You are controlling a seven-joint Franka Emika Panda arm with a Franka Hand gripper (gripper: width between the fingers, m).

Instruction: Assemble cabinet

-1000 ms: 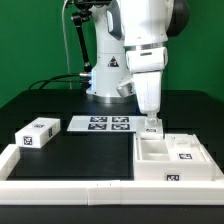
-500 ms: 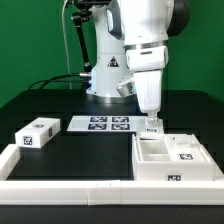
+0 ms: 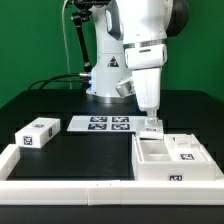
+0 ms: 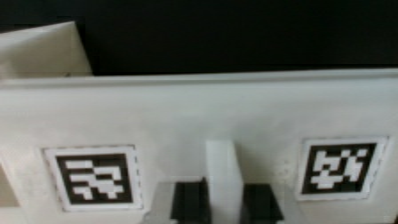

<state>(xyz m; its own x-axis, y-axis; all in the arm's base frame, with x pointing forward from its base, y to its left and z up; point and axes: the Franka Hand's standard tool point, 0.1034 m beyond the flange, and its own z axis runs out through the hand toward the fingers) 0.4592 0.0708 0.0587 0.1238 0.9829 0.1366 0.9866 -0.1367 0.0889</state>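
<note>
The cabinet body [image 3: 172, 163], a large white box with tags, lies at the exterior view's right. A smaller white block [image 3: 186, 152] with a tag rests in it. Another tagged white block [image 3: 37, 133] lies apart at the left. My gripper [image 3: 151, 126] points straight down at the body's far wall. In the wrist view the gripper [image 4: 226, 196] has its dark fingers [image 4: 189, 203] pressed on both sides of a narrow white rib of the body [image 4: 196, 110], between two tags. It is shut on that rib.
The marker board [image 3: 103, 124] lies behind the black mat, left of the gripper. A long low white border rail [image 3: 70, 184] runs along the front and up the left side. The robot base [image 3: 105, 75] stands at the back.
</note>
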